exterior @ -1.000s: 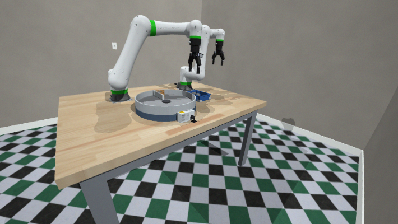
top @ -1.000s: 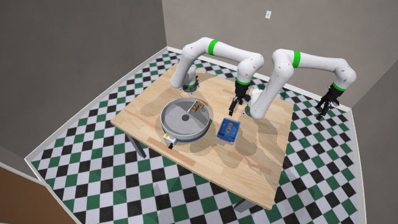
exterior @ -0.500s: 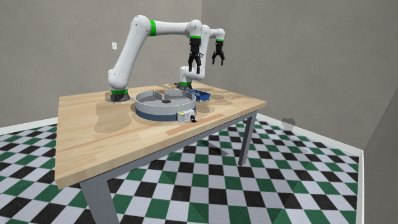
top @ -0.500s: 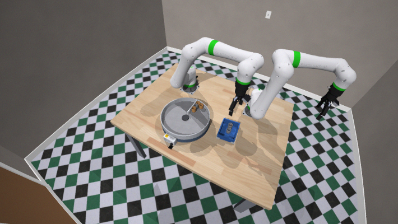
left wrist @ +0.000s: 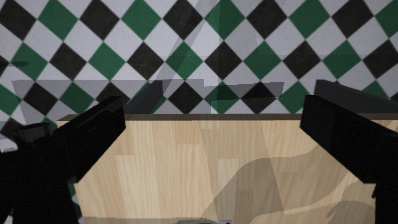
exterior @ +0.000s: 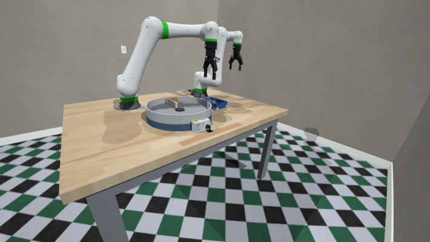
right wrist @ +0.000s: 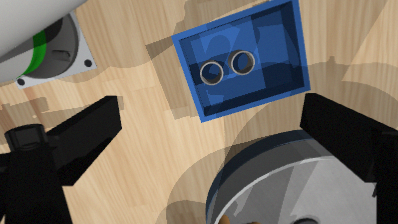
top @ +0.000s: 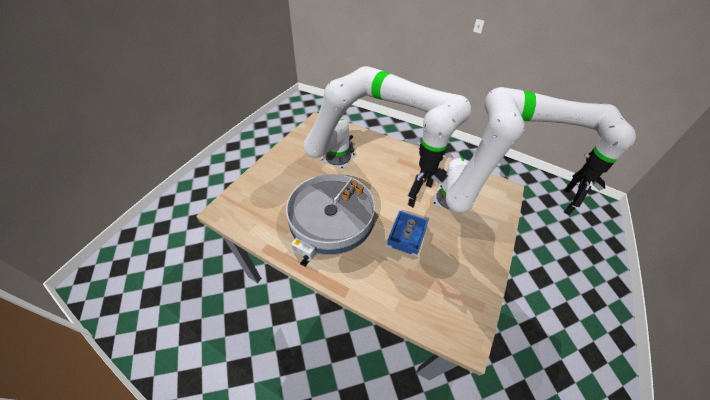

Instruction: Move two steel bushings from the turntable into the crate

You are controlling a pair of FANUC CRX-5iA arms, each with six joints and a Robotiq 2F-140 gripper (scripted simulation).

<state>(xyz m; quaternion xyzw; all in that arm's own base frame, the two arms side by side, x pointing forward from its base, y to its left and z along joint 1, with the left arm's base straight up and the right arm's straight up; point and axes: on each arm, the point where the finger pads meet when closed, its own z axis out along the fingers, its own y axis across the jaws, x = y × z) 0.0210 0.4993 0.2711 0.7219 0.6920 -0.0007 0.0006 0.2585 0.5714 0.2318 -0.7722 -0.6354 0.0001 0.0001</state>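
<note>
Inside the crate [top: 413, 216] [exterior: 220, 106] [right wrist: 255, 105] sit two steel bushings [top: 408, 233] [right wrist: 202, 75], transfer apparently complete; bronze bushings [top: 346, 195] [exterior: 173, 99] [right wrist: 226, 220] occupy the turntable [top: 300, 232] [exterior: 169, 117] [right wrist: 250, 175]; left hand [top: 568, 201] [exterior: 235, 69] [left wrist: 213, 112] and right hand [top: 420, 194] [exterior: 209, 77] [right wrist: 210, 111] are spread.

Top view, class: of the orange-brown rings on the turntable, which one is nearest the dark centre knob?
The ring standing lowest in the top view; the other two are bunched farther out, nearer the turntable's rim.

The room is softly lit, and the walls look dull and gray. See-through shadows overlap on the wooden table [top: 280, 150] [exterior: 100, 133] [left wrist: 170, 170] [right wrist: 145, 145]. The black fingers look very dark up close. Small things far away look a bit fuzzy.
</note>
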